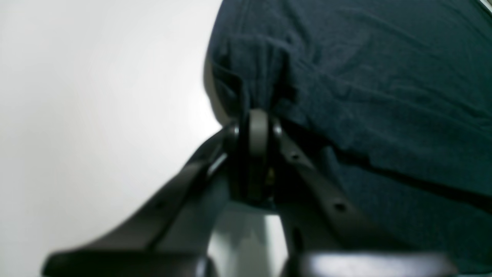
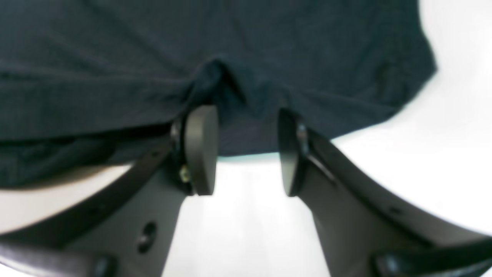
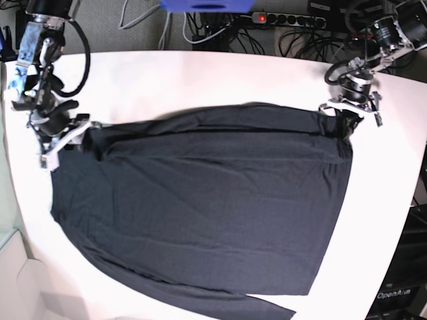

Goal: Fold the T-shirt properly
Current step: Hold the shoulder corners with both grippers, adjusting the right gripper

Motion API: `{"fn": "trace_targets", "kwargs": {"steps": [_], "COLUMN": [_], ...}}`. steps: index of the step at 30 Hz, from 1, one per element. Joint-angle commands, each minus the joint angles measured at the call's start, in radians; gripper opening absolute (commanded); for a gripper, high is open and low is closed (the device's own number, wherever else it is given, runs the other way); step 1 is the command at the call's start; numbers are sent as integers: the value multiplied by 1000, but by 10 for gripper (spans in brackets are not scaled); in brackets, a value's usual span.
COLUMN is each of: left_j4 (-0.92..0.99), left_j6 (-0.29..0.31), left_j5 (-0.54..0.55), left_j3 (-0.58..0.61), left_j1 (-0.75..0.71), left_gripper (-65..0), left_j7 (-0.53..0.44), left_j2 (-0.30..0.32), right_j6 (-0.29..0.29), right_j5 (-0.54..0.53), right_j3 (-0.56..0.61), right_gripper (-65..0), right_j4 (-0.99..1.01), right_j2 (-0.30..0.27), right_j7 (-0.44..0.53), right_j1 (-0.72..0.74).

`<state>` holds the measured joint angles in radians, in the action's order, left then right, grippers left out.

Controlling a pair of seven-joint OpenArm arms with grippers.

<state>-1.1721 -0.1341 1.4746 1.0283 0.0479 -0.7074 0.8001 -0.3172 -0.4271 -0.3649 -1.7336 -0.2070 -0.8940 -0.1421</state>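
Pinching T-shirt (image 1: pixel 365 84), left end effector (image 1: pixel 258 127); right end effector (image 2: pixel 246 150) agape.

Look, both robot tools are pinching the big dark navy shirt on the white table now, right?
Not quite. Only the left tool is pinched shut on the big dark navy shirt lying on the white table. The right wrist view shows the right tool with its pads standing wide apart at the shirt's edge, not pinching it yet.

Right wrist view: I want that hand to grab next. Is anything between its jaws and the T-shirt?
Nothing visible. The open right gripper straddles the T-shirt edge, with only white table around.
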Motion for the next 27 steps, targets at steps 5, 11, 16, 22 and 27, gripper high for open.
{"fn": "trace_targets", "kwargs": {"steps": [5,11,16,22,27], "left_j4": [-4,-4,-4,-4,-4], "left_j6": [0,0,0,0,1], "left_j5": [9,9,9,9,9], "left_j3": [2,2,2,2,2], "left_j1": [-3,-1,-1,-1,-1], "left_gripper": [-650,-650,-650,-650,-650], "left_j7": [41,41,41,41,41], "left_j2": [14,14,14,15,15], "right_j6": [-4,-9,-9,-9,-9], "right_j5": [-6,-6,-8,-8,-8], "right_j3": [-78,-41,-35,-35,-35], "right_gripper": [-375,-381,-380,-377,-377], "right_j4": [44,68,68,70,74], "right_j2": [17,39,45,67,80], "right_j7": [16,23,22,22,22], "right_j1": [11,-20,-23,-34,-34]}}
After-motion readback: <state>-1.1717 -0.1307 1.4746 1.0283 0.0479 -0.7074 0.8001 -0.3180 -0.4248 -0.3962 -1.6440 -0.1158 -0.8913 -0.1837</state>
